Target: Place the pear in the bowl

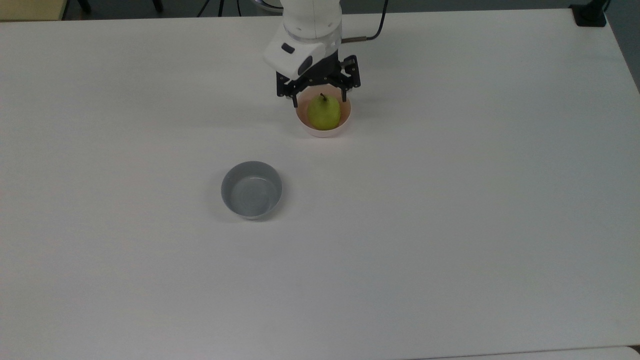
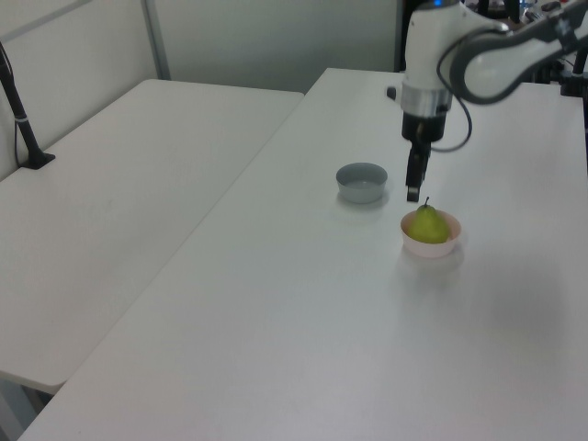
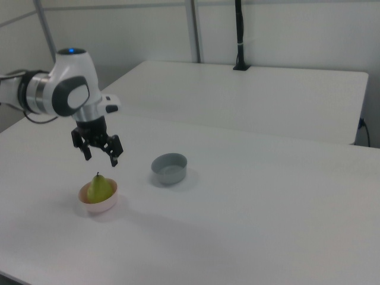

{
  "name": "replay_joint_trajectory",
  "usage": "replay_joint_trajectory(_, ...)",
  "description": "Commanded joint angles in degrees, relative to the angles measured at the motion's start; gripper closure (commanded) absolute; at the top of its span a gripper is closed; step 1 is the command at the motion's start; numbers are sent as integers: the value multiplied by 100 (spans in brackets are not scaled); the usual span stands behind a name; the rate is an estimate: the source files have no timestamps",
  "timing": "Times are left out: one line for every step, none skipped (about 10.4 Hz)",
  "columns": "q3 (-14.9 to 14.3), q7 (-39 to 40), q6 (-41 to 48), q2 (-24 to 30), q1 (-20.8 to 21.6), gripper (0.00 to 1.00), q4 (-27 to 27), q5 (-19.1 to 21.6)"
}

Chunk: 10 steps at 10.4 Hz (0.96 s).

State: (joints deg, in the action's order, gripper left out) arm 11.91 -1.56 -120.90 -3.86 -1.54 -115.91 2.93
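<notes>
We see the wide white counter carrying a round grey bowl near the middle. To the top view's right and farther off stands the small pale pink bowl, the glossy yellow-green pear upright inside it. The black two-finger tool hangs above, fingers spread, gripping nothing.

A broad white desk fills the room's foreground under even, soft light. A second white table stands beside it across a narrow gap, at 9 o'clock in the left view and 1 o'clock in the right view. A black post rises from its far edge against pale partition walls with grey metal uprights. Dark floor shows at 12 o'clock in the top view.
</notes>
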Motion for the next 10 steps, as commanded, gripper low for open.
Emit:
replay_joint_trajectory(-205,-151,1407,148,-162,0,1093,-108)
replay_joint_trajectory(-363,-151,1698,219,-163,0,1331,-108)
replay_joint_trajectory(-478,-160,1797,367,-154,0,1429,-108)
replay_joint_trajectory(-662,-160,1850,465,-145,0,1517,-100)
replay_joint_trajectory(-881,-117,2103,544,-102,0,1623,-99)
replay_joint_trajectory(-1075,-99,2297,562,-75,0,1824,-99)
replay_joint_trajectory(-1242,-72,2307,580,-66,0,1930,-91)
replay_joint_trajectory(-1366,128,2273,606,-57,0,1957,-99)
replay_joint_trajectory(-1445,548,2220,589,-66,0,2010,-99)
replay_joint_trajectory(-1455,978,2219,545,-92,0,2106,-99)
